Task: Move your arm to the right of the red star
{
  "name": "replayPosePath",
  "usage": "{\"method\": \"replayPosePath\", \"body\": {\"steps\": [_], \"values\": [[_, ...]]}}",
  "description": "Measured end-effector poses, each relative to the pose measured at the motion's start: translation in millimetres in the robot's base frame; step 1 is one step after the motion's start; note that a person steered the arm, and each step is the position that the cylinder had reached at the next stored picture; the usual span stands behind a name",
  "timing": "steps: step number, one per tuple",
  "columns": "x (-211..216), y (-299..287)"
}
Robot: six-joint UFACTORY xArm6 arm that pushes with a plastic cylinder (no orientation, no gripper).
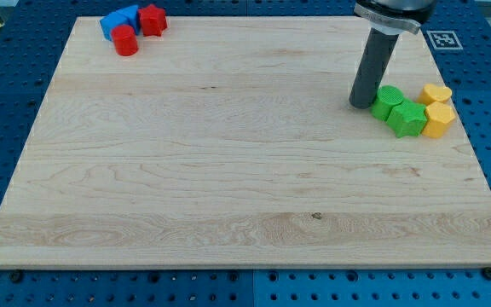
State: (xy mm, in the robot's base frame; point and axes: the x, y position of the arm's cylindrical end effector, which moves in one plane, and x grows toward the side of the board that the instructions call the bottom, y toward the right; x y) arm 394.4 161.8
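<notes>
The red star [153,19] sits at the view's top left of the wooden board, touching a blue block [119,20] on its left, with a red cylinder [125,41] just below them. My tip [361,104] rests on the board far to the view's right of the red star, right beside the left edge of a green round block [388,101]. The dark rod rises from the tip towards the view's top.
A green star-like block [407,118] lies beside the green round block. Two yellow blocks [438,109] sit at their right, near the board's right edge [476,162]. A blue pegboard surrounds the board.
</notes>
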Motion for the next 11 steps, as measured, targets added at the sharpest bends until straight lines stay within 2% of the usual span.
{"method": "replayPosePath", "body": {"steps": [2,4,6,9,11], "values": [[-13,0],[-101,-32],[-195,-150],[-202,-228],[-203,-240]]}}
